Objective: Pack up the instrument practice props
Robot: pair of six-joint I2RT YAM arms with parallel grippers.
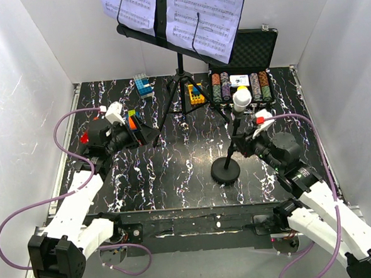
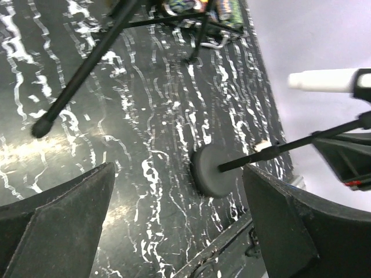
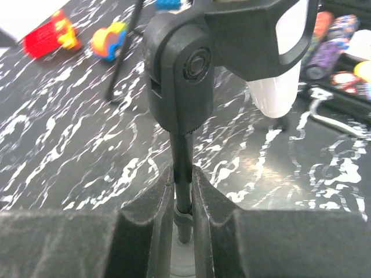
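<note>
White-veined black marble covers the table (image 1: pixel 175 177), boxed in by white walls (image 1: pixel 30 73). Right of centre in the near half stands the microphone (image 1: pixel 241 98): pale head, black swivel clip (image 3: pixel 179 69), thin black pole (image 3: pixel 183 168), round black base (image 1: pixel 226 171). The right wrist view shows the right gripper (image 3: pixel 183 197) pinching that pole just under the clip. The left gripper (image 2: pixel 178 171) is spread wide, holding nothing. Farther back, the overhead view alone shows the tripod music stand (image 1: pixel 180 70) bearing sheet-music pages (image 1: pixel 206 15), with the poker chip case (image 1: pixel 252 46) beside it.
</note>
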